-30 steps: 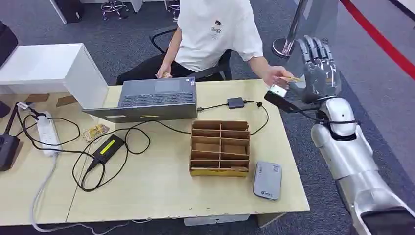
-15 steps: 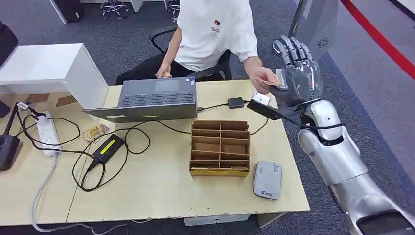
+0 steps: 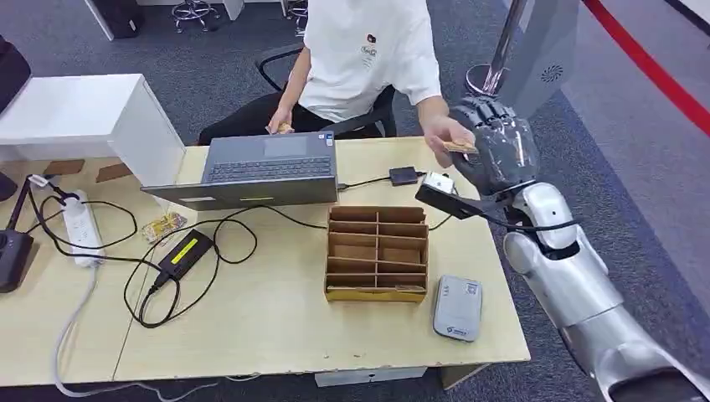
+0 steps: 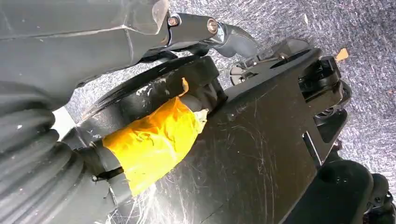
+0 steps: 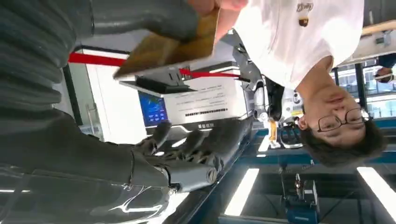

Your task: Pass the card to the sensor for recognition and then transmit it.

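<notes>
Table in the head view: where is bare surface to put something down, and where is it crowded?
Bare: the table's front strip, from the black adapter past the cardboard organizer to the grey card reader. Crowded: the left, with cables and the power strip, and the back, by the laptop.

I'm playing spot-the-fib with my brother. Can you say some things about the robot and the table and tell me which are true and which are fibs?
1. A person's hand is holding a card right next to the right robot hand. True.
2. The cardboard box with little compartments is full of cards. False: its compartments look empty.
3. The laptop is on the table, in front of the seated person. True.
4. The grey card reader sits on top of the laptop. False: it lies on the table near the front edge, beside the cardboard box.
5. The white power strip is at the left end of the table. True.
</notes>
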### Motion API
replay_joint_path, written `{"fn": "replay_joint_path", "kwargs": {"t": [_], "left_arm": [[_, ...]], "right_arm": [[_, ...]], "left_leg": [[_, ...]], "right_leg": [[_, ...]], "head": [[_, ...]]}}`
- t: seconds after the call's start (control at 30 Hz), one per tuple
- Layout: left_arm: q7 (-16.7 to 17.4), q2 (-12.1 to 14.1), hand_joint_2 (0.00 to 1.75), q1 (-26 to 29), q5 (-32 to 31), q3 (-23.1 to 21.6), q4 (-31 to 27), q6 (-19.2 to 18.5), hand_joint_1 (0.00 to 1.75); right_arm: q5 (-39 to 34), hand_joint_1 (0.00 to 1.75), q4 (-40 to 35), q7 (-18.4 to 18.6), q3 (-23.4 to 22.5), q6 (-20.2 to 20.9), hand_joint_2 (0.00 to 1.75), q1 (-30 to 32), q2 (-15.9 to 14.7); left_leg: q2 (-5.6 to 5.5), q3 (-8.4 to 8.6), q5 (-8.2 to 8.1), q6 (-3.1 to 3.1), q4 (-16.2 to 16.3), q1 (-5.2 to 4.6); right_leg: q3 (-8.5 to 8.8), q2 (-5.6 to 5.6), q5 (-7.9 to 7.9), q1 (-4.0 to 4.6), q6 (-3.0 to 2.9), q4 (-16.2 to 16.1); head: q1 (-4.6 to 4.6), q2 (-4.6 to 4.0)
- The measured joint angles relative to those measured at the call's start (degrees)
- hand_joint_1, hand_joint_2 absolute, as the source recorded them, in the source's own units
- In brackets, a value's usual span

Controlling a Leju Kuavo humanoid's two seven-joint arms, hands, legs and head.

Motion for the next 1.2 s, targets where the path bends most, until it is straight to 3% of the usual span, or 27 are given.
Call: {"fn": "replay_joint_path", "kwargs": {"t": [0.5, 0.77, 1.03, 1.2], "left_arm": [[-0.37, 0.02, 1.75, -0.35, 0.13, -0.02, 0.00, -0.81, 0.00], [0.37, 0.00, 1.75, -0.77, 0.61, -0.02, 0.00, -0.66, 0.00], [0.61, 0.00, 1.75, -0.72, 1.55, -0.02, 0.00, -0.44, 0.00], [0.59, 0.00, 1.75, -0.49, 2.19, -0.02, 0.00, -0.31, 0.00]], "right_arm": [[-0.96, 1.75, 0.20, -0.35, 0.07, 0.81, 1.75, 0.37, -0.02], [-0.79, 1.75, 0.17, -0.59, 0.04, -1.49, 1.75, 1.34, -0.02], [-1.46, 1.75, -4.46, -1.92, -1.58, -4.35, 1.75, 9.43, -1.09], [0.11, 1.75, -9.29, -3.63, -4.31, -6.03, 1.75, 18.50, -2.38]], "left_leg": [[-0.02, -0.01, 0.00, 0.00, 0.00, 0.00], [-0.01, 0.00, 0.00, 0.00, 0.00, 0.01], [-0.01, -0.02, -0.03, -0.01, 0.00, 0.01], [-0.06, -0.08, -0.05, 0.00, 0.00, 0.01]], "right_leg": [[-0.01, -0.01, 0.00, 0.00, 0.00, 0.00], [-0.03, 0.00, 0.00, 0.00, 0.00, 0.00], [-0.07, 0.00, -0.03, 0.01, 0.02, -0.02], [-0.08, -0.09, -0.05, 0.01, 0.03, -0.04]], "head": [[0.00, 0.00], [0.00, 0.00], [0.00, 0.00], [0.02, 0.00]]}}
